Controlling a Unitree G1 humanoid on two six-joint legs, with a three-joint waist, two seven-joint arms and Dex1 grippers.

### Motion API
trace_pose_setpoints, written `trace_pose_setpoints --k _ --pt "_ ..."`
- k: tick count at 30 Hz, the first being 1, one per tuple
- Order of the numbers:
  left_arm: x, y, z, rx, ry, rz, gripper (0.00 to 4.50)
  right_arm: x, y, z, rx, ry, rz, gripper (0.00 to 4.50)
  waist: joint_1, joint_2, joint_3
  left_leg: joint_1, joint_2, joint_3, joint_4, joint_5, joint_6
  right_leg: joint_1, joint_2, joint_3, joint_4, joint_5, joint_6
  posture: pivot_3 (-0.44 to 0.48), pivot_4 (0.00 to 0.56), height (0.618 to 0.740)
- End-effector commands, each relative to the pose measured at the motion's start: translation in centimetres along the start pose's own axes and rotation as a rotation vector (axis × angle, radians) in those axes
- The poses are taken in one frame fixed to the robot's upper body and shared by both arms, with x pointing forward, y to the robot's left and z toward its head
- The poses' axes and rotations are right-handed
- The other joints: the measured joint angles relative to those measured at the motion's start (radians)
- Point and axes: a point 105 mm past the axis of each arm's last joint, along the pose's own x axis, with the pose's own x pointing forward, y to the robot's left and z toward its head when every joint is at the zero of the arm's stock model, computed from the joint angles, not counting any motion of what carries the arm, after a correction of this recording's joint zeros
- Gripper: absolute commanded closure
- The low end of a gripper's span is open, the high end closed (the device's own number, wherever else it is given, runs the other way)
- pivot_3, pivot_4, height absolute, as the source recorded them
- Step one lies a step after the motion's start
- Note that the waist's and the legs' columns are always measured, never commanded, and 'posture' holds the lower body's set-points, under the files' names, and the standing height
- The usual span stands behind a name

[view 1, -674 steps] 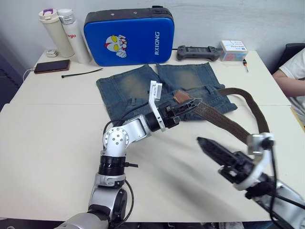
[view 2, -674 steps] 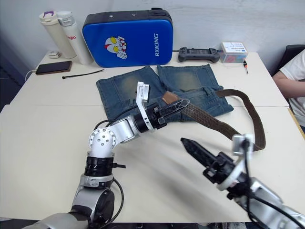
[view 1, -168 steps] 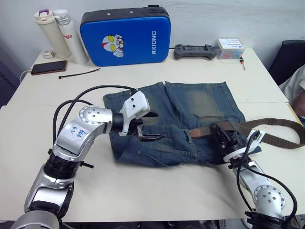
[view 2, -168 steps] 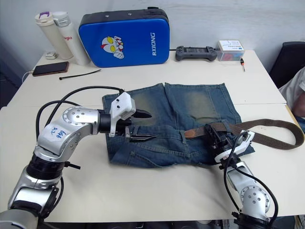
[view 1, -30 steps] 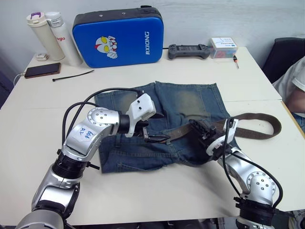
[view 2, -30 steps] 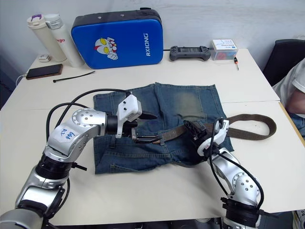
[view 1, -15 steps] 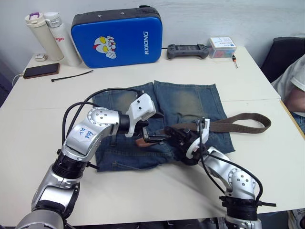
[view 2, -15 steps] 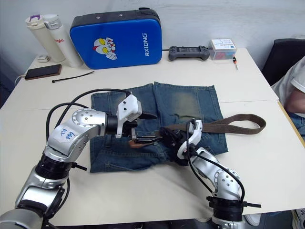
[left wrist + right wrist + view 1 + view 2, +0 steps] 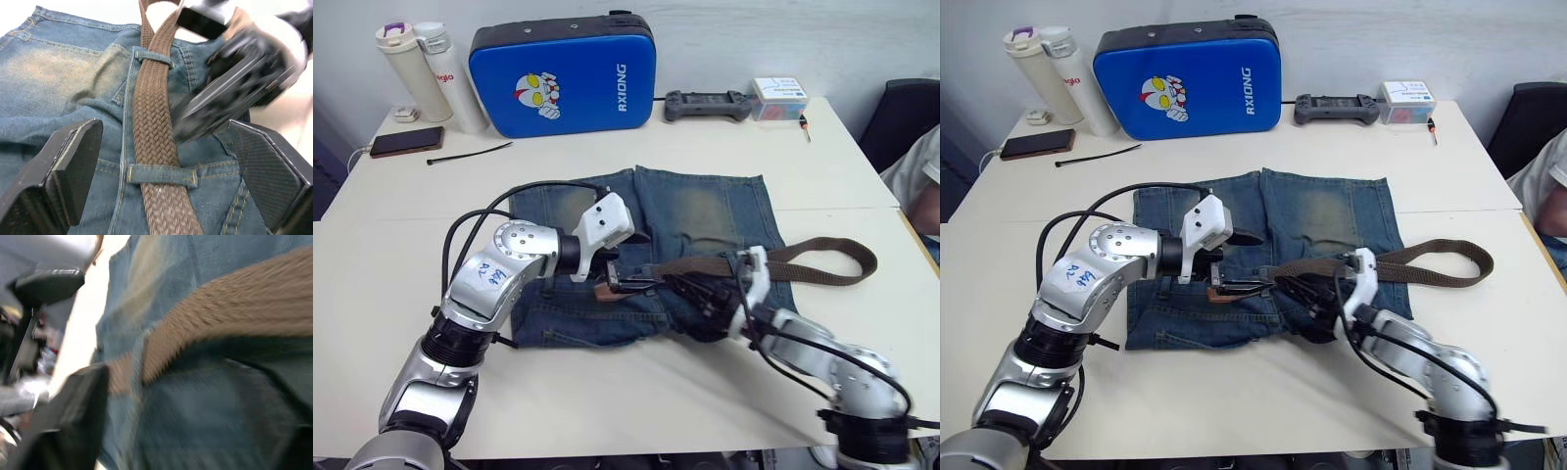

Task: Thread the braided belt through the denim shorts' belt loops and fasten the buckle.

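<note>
Right claw crowds left claw; table left open.

We see a white desk. The denim shorts lie at its middle; a blue case, two bottles, a phone stand along its far edge.

The denim shorts lie flat on the white table, legs pointing toward the blue case at the far edge. The braided belt runs along the waistband and loops off to the right onto bare tabletop. The left gripper sits over the waistband at the belt's tan tip, fingers wide open. The right gripper lies just beside it on the belt. Two bottles, a phone and a black cable tie rest far left
</note>
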Motion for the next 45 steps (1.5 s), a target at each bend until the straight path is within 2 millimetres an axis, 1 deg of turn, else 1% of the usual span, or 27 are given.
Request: trace_pose_setpoints --k 1,3,5,6,8,11,12,15,16,17,19,21,23,26,28,31,35,38,41,43,45 --pt "-0.8 0.4 0.8 0.045 -0.013 0.012 0.00 -2.4 1.8 1.3 -0.302 0.055 0.066 0.06 0.001 0.000 0.001 0.000 0.000 0.000 0.000 0.000 0.000 0.000 0.000 0.000 -0.001 0.000 0.000 0.000 0.150 0.740" --pt "-1.2 0.5 0.8 0.047 -0.011 0.012 0.00 -3.3 1.9 1.7 -0.561 0.130 0.056 0.06 -0.001 0.001 0.001 0.000 0.000 0.000 0.000 -0.001 0.001 0.000 0.000 0.000 -0.001 0.000 0.000 0.000 0.150 0.740" --pt "-1.6 0.6 0.7 0.049 -0.004 0.009 0.00 -3.5 1.7 1.8 -0.742 0.202 0.051 0.06 -0.003 0.001 0.002 0.000 0.000 0.000 0.000 -0.001 0.001 0.000 0.002 0.000 -0.001 0.000 0.000 0.000 0.150 0.740" --pt "-1.7 0.6 0.7 0.050 -0.002 0.008 0.00 -3.6 1.5 1.7 -0.782 0.225 0.054 0.06 -0.003 0.000 0.002 0.001 0.000 0.000 0.000 0.000 0.001 0.001 0.002 0.000 -0.001 0.000 0.000 0.000 0.150 0.740" --pt "-2.1 0.5 0.6 0.056 0.007 -0.010 0.00 -3.6 0.5 0.7 -0.927 0.328 0.059 0.06 -0.003 0.000 0.002 0.001 0.001 -0.001 0.000 0.000 0.000 0.001 0.002 0.000 -0.001 0.000 0.000 0.000 0.150 0.740" --pt "-3.1 0.2 0.5 0.065 0.021 -0.034 0.00 -3.3 -1.9 -0.8 -1.043 0.446 0.026 0.06 0.001 -0.001 0.002 0.000 0.001 0.000 0.001 0.001 -0.001 0.001 0.002 0.000 -0.001 0.000 0.000 0.000 0.150 0.740" --pt "-3.3 0.2 0.5 0.067 0.024 -0.037 0.00 -3.2 -2.5 -1.1 -1.067 0.466 0.021 0.06 0.001 -0.001 0.002 0.000 0.001 0.000 0.002 0.001 -0.001 0.001 0.002 0.000 -0.001 0.000 0.000 0.000 0.150 0.740" --pt "-4.5 -0.2 0.3 0.055 0.040 -0.060 0.00 -2.7 -4.4 -1.0 -1.015 0.451 -0.070 0.81 0.005 -0.001 0.002 0.000 0.001 0.000 0.002 0.002 -0.004 0.001 0.001 0.000 -0.001 0.000 0.000 0.000 0.150 0.740" --pt "-4.9 -0.4 0.2 0.051 0.046 -0.065 0.00 -2.7 -5.0 -1.0 -1.007 0.461 -0.092 1.23 0.005 -0.002 0.002 0.001 0.001 0.000 0.002 0.002 -0.004 0.001 0.001 0.000 -0.001 0.000 0.000 0.000 0.150 0.740" --pt "-5.1 -0.5 0.0 0.046 0.055 -0.071 0.00 -2.7 -5.4 -0.8 -1.012 0.461 -0.111 1.77 0.006 -0.002 0.002 0.001 0.001 0.000 0.002 0.002 -0.004 0.001 0.001 0.000 0.000 0.000 0.000 0.000 0.150 0.740" --pt "-5.5 -0.9 -0.5 0.039 0.084 -0.077 0.00 -3.1 -7.0 0.3 -0.997 0.436 -0.202 2.71 0.009 -0.003 0.001 0.002 0.001 0.000 0.002 0.002 -0.004 0.002 0.001 0.000 0.000 0.000 0.000 0.000 0.150 0.740" --pt "-5.4 -1.2 -0.9 0.037 0.097 -0.077 0.00 -4.0 -8.8 1.4 -0.961 0.427 -0.306 3.66 0.014 -0.003 0.001 0.003 0.001 -0.001 0.002 0.002 -0.004 0.004 0.001 0.000 -0.001 0.000 0.000 0.000 0.150 0.740" --pt "-4.7 -1.4 -0.7 0.064 0.078 -0.072 0.00 -5.2 -10.3 2.5 -0.919 0.411 -0.395 4.48 0.020 -0.003 0.001 0.005 0.000 -0.001 0.003 0.001 -0.001 0.006 0.000 0.000 -0.002 0.000 0.001 0.000 0.150 0.740" --pt "-3.8 -1.1 -0.3 0.101 0.048 -0.038 0.00 -5.9 -11.2 3.3 -0.893 0.395 -0.442 4.48 0.043 -0.003 0.001 0.007 -0.001 -0.002 0.005 -0.002 0.003 0.011 -0.002 -0.002 -0.005 0.001 0.002 0.000 0.150 0.740" --pt "-2.9 -0.8 -0.2 0.174 0.045 -0.020 0.00 -6.1 -11.4 3.5 -0.869 0.385 -0.449 4.48 0.048 -0.003 0.001 0.007 -0.001 -0.003 0.006 -0.002 0.003 0.013 -0.002 -0.003 -0.007 0.002 0.003 0.000 0.150 0.740" --pt "-1.8 -0.4 -0.8 0.272 0.076 -0.007 0.00 -6.0 -11.4 3.5 -0.851 0.375 -0.442 4.48 0.048 -0.003 0.001 0.006 -0.001 -0.004 0.006 -0.002 0.002 0.016 -0.002 -0.003 -0.012 0.003 0.004 0.000 0.150 0.740" --pt "-0.2 1.3 -1.1 0.397 0.072 0.066 0.00 -5.8 -11.3 3.3 -0.832 0.367 -0.431 4.48 0.047 -0.003 0.001 0.006 -0.001 -0.003 0.006 -0.002 0.002 0.016 -0.002 -0.003 -0.013 0.003 0.005 0.000 0.150 0.740" --pt "1.1 2.1 -1.4 0.502 0.087 0.085 0.00 -5.7 -11.1 3.0 -0.823 0.361 -0.427 4.48 0.047 -0.003 0.001 0.006 -0.002 -0.003 0.008 -0.002 0.003 0.016 -0.002 -0.003 -0.013 0.004 0.006 0.000 0.150 0.740" --pt "1.8 2.3 -2.1 0.577 0.114 0.070 0.00 -5.5 -11.0 2.9 -0.818 0.353 -0.424 4.48 0.045 -0.003 0.000 0.006 -0.002 -0.003 0.008 -0.002 0.003 0.016 -0.002 -0.003 -0.013 0.004 0.006 0.000 0.150 0.740" --pt "2.5 2.4 -2.2 0.608 0.107 0.067 0.00 -5.5 -10.9 2.8 -0.815 0.347 -0.425 4.48 0.046 -0.003 0.000 0.006 -0.001 -0.003 0.008 -0.002 0.003 0.016 -0.002 -0.003 -0.013 0.004 0.006 0.000 0.150 0.740" --pt "3.3 2.3 -2.4 0.622 0.101 0.054 0.57 -5.5 -10.8 2.7 -0.812 0.341 -0.430 4.50 0.047 -0.003 0.000 0.006 -0.001 -0.003 0.008 -0.002 0.003 0.016 -0.002 -0.003 -0.013 0.004 0.006 0.000 0.150 0.740"
